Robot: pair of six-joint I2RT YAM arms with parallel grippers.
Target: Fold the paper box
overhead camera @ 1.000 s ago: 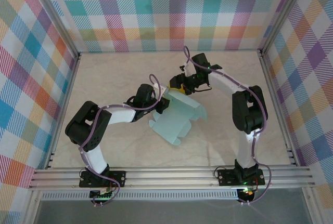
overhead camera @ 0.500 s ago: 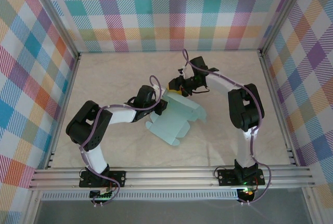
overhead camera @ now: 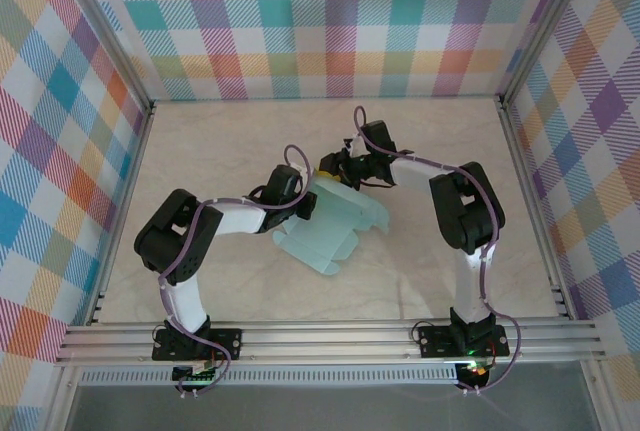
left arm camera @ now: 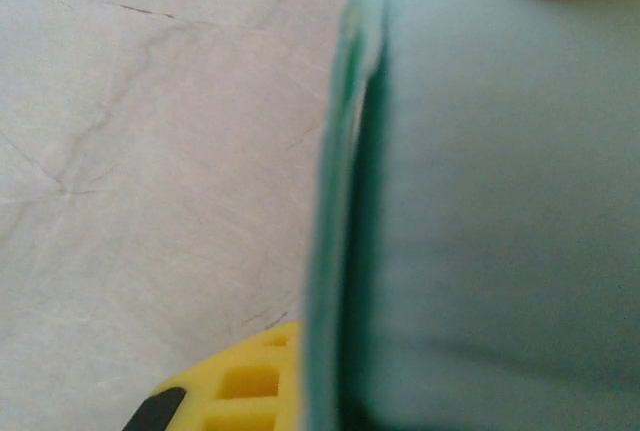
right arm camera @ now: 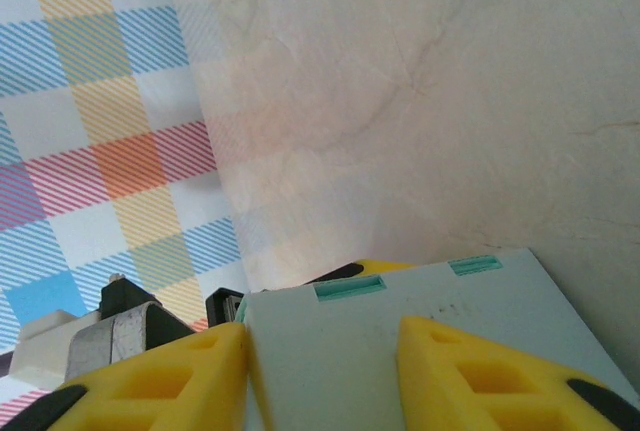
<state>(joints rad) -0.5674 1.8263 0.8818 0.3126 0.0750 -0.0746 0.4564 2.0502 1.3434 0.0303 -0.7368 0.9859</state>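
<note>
Bright even light, faint shadows; paper box (left arm camera: 480, 201) blurred in left wrist view.

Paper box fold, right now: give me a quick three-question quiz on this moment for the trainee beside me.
1. True or false: the left gripper is shut on the pale mint-teal thin card paper box.
2. The right gripper has its jaws: A) pressed together; B) apart over the card; C) clamped on a cable.
3. In the right wrist view, how many narrow slots show near the card's far edge?
Key: 1 true; 2 B; 3 two.
</note>
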